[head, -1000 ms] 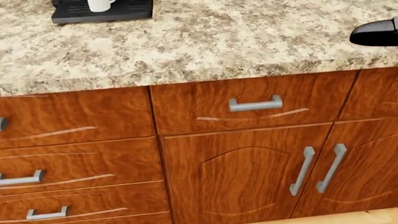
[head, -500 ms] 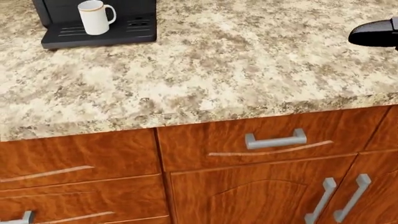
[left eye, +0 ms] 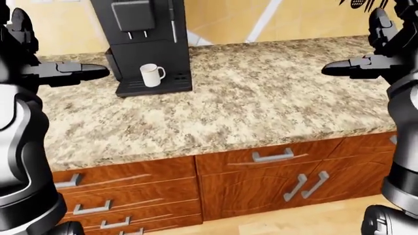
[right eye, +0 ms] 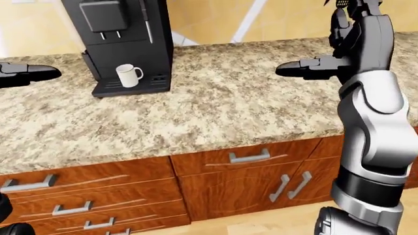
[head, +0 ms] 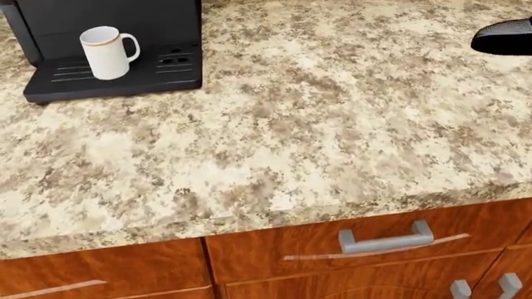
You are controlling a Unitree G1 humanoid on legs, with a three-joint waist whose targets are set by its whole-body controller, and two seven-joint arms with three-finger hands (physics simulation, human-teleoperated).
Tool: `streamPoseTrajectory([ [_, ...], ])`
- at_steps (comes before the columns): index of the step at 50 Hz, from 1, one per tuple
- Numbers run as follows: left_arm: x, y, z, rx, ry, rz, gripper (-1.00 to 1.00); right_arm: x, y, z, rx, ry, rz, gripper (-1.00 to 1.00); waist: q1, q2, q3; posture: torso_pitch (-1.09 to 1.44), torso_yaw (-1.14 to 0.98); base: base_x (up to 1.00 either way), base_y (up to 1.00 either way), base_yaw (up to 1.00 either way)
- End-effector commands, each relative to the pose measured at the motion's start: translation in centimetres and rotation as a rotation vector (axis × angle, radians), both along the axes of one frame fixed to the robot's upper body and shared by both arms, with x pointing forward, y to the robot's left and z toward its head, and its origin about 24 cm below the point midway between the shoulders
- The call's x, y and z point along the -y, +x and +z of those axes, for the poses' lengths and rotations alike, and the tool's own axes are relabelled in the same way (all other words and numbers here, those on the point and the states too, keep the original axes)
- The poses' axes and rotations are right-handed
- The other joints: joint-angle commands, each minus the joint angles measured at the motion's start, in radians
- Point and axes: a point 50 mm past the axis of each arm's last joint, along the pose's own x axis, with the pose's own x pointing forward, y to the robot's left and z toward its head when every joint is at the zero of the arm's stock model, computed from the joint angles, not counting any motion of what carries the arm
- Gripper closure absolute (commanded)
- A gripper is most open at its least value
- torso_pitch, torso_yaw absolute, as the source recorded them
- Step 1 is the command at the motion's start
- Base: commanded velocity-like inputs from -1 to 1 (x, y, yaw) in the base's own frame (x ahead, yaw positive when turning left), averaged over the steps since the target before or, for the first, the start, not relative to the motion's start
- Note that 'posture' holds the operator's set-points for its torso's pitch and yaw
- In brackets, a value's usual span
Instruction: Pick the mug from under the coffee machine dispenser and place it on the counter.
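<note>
head view moved closer; mug [head: 106, 52] lower.

Head view: steep downward look, close on counter [head: 332, 124], right hand [head: 503, 36] at its right edge. Eye views: farther off, shallower angle, both arms framing. All three share coffee machine [left eye: 140, 44] and mug [head: 105, 52], left of right hand.

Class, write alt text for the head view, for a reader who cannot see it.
A white mug stands on the drip tray of a black coffee machine at top left, on a speckled granite counter. The robot's black right hand enters at top right; wooden drawers run below.
</note>
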Motion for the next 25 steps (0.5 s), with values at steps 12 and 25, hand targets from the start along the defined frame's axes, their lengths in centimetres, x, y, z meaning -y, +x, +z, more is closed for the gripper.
streamPoseTrajectory([
  [12, 0.65, -0.66, 1.78, 0.082, 0.029, -0.015, -1.00, 0.51, -1.06, 2.31, 0.103, -0.021, -0.029, -1.00, -0.002, -0.096, -0.026, 0.00, 0.00, 0.19, 0.00, 0.00],
  [25, 0.73, -0.64, 1.49, 0.072, 0.028, -0.014, -1.00, 0.81, -0.82, 2.06, 0.090, -0.003, -0.039, -1.00, -0.026, -0.042, -0.016, 0.00, 0.00, 0.07, 0.00, 0.00],
])
